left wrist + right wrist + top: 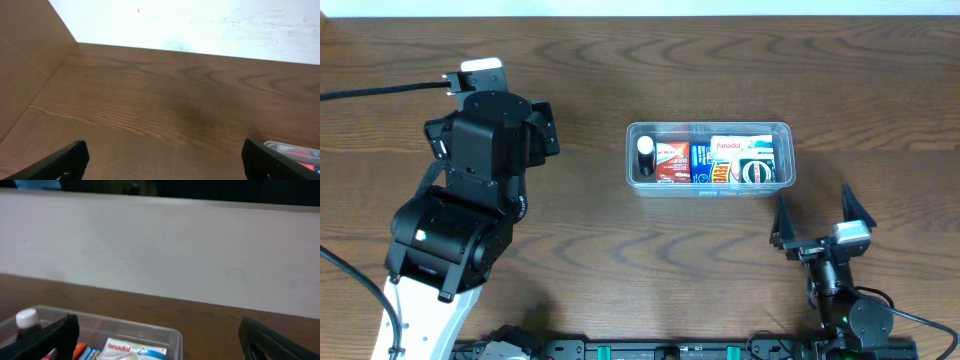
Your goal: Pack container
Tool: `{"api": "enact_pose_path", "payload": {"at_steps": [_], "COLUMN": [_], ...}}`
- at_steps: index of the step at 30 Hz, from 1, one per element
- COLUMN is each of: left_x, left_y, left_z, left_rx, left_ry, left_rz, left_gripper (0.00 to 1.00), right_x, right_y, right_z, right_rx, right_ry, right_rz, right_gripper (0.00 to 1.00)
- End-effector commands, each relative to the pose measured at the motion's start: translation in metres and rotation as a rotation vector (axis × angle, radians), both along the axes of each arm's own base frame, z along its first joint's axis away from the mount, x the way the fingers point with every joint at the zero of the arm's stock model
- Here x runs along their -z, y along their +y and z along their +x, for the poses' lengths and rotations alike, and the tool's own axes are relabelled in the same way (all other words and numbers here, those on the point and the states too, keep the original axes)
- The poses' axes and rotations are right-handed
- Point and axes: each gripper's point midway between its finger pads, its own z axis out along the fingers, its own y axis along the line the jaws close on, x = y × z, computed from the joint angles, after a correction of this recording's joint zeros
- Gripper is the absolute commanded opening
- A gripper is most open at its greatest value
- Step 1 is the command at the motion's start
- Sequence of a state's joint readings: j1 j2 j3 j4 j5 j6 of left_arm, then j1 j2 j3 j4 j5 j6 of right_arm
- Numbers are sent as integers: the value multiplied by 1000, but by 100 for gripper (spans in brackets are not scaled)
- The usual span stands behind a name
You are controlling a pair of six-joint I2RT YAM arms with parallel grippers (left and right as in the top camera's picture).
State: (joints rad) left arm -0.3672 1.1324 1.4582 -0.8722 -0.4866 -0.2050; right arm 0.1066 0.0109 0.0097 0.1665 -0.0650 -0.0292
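Note:
The clear plastic container (636,170) sits at the table's centre right and holds a small white-capped bottle (645,150), a red box (672,160), a blue box (700,162) and a white Panadol pack (740,146). My right gripper (820,222) is open and empty, near the table's front, just in front of the container's right end. In the right wrist view the container (172,332) lies low left between the open fingers (160,340). My left gripper (162,160) is open and empty over bare wood at the left; in the overhead view its fingers are hidden under the arm. The container's corner (280,146) shows at the lower right of the left wrist view.
The left arm's bulky black body (485,170) stands over the table's left half. A white wall (160,250) runs along the table's far edge. A brown panel (25,55) borders the left side.

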Motion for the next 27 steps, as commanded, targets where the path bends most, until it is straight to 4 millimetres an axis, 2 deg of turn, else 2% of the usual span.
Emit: {"api": "enact_pose_path", "payload": {"at_steps": [1,17,27], "left_x": [-5,-5,-5], "left_y": [5,5,5], "left_z": [0,0,0], "left_rx": [-17,-17,-17], "left_ry": [-9,-9,-10], "left_rz": [16,16,16], "left_gripper": [98,98,98], "right_x": [11,58,58], "right_y": [0,-1,-1], "right_z": [1,3,3], "right_rx": [3,6,6], "right_ry": [29,218,219], "right_rz": [-67,-106,-107], "right_gripper": [99,99,99]}}
